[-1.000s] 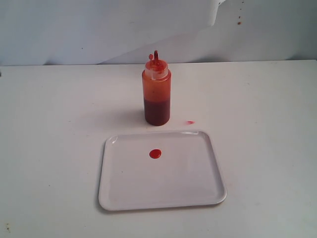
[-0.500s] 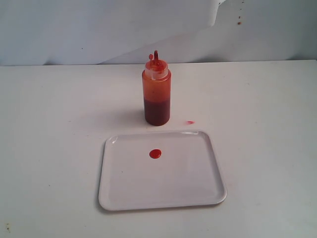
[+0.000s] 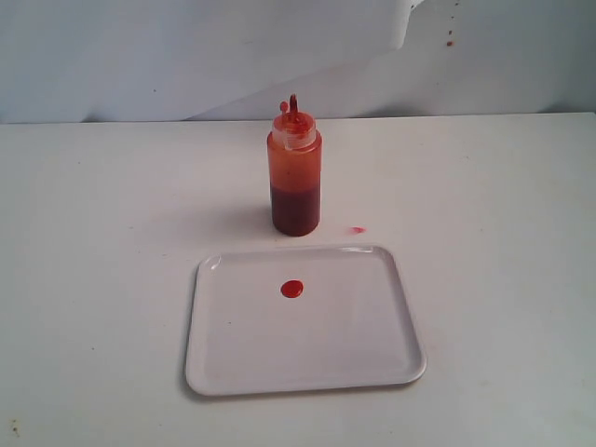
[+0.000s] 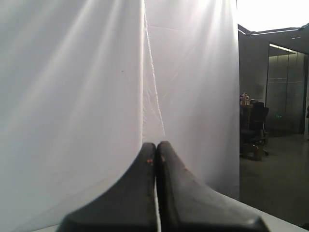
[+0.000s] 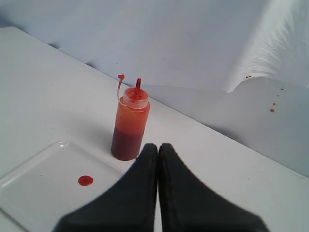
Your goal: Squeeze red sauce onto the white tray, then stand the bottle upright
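Nothing on the table has moved: the bottle (image 5: 130, 125) stands upright, apart ahead of the right jaws, both pairs pressed together, empty.

Bottle (image 3: 295, 177) upright on table (image 3: 102, 233) just behind white tray (image 3: 307, 363) w/ red sauce dot (image 3: 292, 289).

Upright bottle (image 3: 295, 177) behind sauce-dotted white tray (image 3: 372, 363)

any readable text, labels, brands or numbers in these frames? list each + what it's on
None readable.
The bottle: no label or print, only sauce staining.
The white tray: plain, just one red sauce dot.
The dim room behind the curtain in the left wrist view: anything there is too small and blurred to read.
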### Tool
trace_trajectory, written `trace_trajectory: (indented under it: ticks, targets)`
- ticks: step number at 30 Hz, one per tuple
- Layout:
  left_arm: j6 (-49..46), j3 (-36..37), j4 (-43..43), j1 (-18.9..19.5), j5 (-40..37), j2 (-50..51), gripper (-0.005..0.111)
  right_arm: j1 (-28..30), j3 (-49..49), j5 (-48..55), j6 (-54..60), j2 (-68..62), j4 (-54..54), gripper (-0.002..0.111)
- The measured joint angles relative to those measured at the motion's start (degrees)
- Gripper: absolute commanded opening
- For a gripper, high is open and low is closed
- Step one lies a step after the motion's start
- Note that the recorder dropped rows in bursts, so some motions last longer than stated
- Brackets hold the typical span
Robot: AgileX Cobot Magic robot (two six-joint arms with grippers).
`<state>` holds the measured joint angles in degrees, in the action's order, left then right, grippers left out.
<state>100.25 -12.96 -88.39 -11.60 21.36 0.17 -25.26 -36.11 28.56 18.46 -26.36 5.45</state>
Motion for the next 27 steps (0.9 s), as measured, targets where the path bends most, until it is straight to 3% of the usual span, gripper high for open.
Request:
trace_trajectory:
  ticks: [12, 17, 20, 27]
  targets:
    - [-0.44, 0.0, 0.1, 0.0, 0.0, 0.0, 0.0, 0.0, 0.0, 0.0, 0.0, 0.0, 0.0, 0.0]
    - [-6.6, 0.0, 4.31, 0.0, 0.0, 0.0, 0.0, 0.0, 0.0, 0.0, 0.0, 0.0, 0.0, 0.0]
    - [-15.04, 0.21, 13.1, 0.0, -0.08, 0.0, 0.0, 0.0, 0.0, 0.0, 0.0, 0.0, 0.0, 0.0]
    - [-41.85, 4.81, 44.01, 0.0, -0.08, 0.0, 0.0, 0.0, 0.0, 0.0, 0.0, 0.0, 0.0, 0.0]
